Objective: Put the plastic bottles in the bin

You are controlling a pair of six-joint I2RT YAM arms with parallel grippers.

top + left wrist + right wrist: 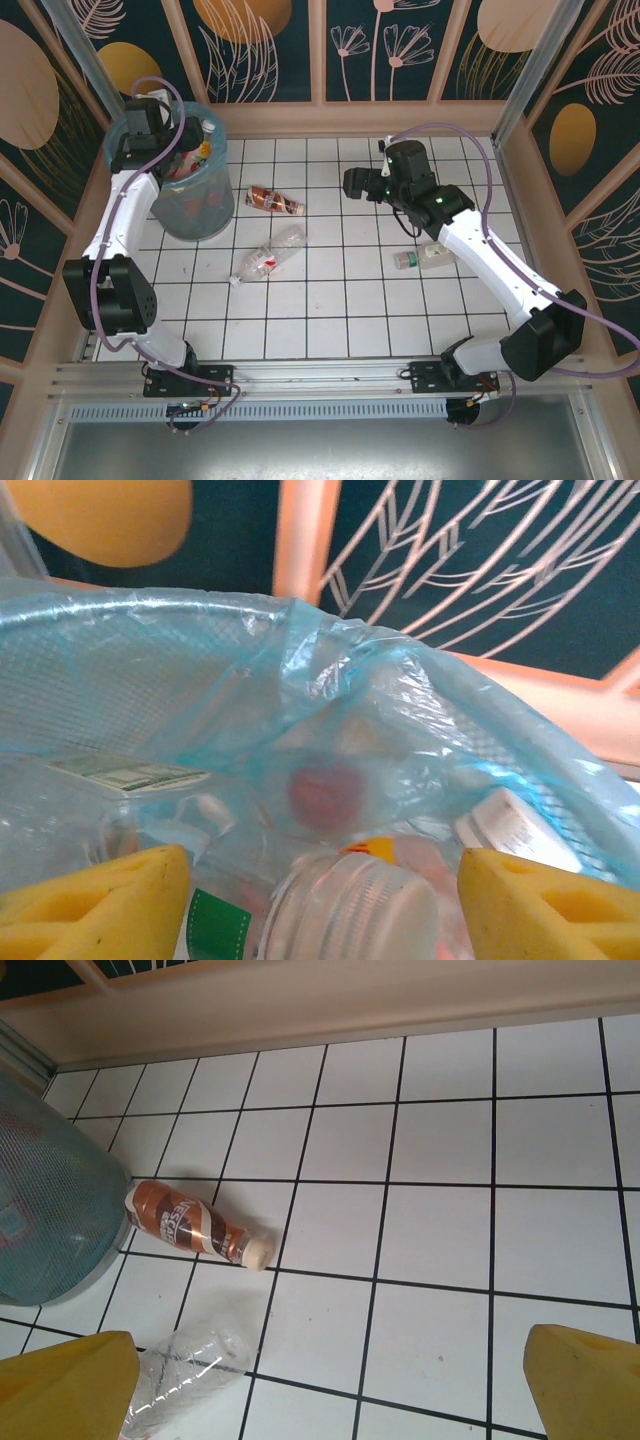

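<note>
The left gripper [325, 885], at the bottom of the wrist view, has its yellow foam fingers [110, 900] spread. The ribbed neck of a clear plastic bottle [350, 905] sits between them, apparently touching neither, inside the round grey bin with a light-blue bag liner [205, 215], upper left in the overhead view. This looks like the drop-off step. The right gripper [330, 1380] gapes wide above the white tiled table [450, 1240]. A brown-labelled bottle [195, 1222] lies just beside the bin, a crushed clear bottle [190, 1355] lower left, and a pale-labelled bottle [425, 258] by the right arm. Next, the left arm should lift clear of the rim, then fetch one.
</note>
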